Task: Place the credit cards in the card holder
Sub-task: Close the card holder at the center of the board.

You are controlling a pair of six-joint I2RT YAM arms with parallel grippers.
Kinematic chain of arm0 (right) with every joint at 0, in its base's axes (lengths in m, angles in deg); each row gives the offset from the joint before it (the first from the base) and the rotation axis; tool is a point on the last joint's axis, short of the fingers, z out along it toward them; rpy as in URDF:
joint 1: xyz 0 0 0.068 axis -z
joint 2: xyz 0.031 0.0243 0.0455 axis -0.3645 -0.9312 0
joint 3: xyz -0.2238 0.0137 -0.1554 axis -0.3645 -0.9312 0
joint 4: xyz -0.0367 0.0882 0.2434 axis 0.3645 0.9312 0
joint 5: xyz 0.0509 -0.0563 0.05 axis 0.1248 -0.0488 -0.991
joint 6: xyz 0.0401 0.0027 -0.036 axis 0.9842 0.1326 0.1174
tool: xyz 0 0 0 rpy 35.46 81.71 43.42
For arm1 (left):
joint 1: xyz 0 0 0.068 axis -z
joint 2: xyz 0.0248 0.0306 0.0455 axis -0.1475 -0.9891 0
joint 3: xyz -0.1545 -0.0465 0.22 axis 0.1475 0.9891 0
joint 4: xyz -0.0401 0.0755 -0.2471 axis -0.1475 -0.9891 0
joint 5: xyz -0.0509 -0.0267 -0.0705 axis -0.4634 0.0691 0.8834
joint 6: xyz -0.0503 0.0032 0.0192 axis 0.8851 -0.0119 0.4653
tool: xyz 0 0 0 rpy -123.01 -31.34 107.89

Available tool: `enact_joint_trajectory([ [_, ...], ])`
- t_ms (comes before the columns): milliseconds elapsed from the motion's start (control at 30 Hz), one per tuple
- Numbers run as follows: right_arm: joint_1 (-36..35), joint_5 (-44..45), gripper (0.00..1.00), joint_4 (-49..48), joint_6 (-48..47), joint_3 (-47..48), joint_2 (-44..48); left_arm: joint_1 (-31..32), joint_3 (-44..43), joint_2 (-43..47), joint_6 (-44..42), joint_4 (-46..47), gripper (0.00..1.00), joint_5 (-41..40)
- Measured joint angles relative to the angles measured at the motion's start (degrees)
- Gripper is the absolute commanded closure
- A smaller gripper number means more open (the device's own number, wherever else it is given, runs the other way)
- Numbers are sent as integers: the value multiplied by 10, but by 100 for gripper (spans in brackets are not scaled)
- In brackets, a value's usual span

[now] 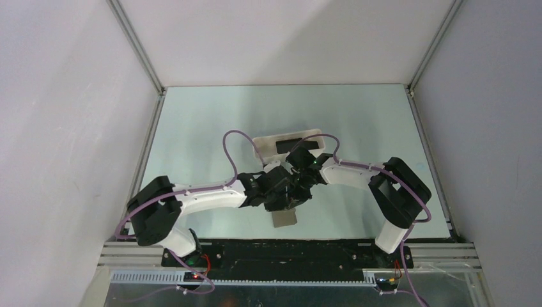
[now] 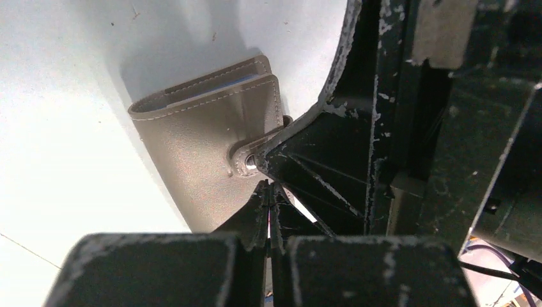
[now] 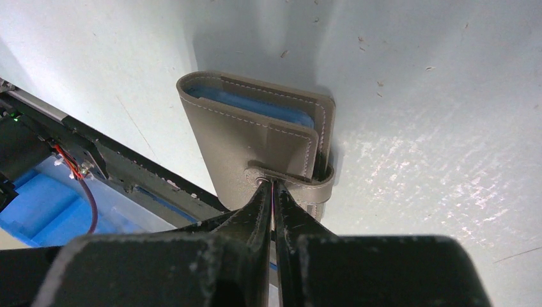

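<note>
The grey-brown card holder (image 1: 285, 219) lies folded on the table near the front middle. It also shows in the left wrist view (image 2: 198, 147) and in the right wrist view (image 3: 255, 141), where a blue lining is visible. Both grippers meet over its far edge. My left gripper (image 2: 271, 190) is shut, with its tips at the holder's face beside the strap tab (image 2: 246, 157). My right gripper (image 3: 272, 187) is shut, with its tips touching the strap tab (image 3: 300, 180) at its snap. A black oblong thing (image 1: 295, 140) lies in the white tray behind the grippers.
The long white tray (image 1: 263, 146) stands just behind the two wrists. The table's front rail (image 1: 287, 246) with both arm bases is close below the card holder. Grey walls stand at the left, right and back.
</note>
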State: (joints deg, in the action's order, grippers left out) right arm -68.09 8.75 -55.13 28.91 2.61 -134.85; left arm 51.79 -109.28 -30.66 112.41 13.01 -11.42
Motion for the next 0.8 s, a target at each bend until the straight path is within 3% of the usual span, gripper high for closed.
enact_joint_trajectory([
  [200, -1, 3, 93, 0, 0, 1, -2, 1, -1, 2, -1, -1, 99, -9],
  [600, -9, 6, 88, 1, -2, 8, 3, -19, 43, 84, 5, 14, 47, -26],
  [800, -6, 7, 84, -3, -2, 8, 73, -69, 117, 181, 5, 91, 33, -10],
])
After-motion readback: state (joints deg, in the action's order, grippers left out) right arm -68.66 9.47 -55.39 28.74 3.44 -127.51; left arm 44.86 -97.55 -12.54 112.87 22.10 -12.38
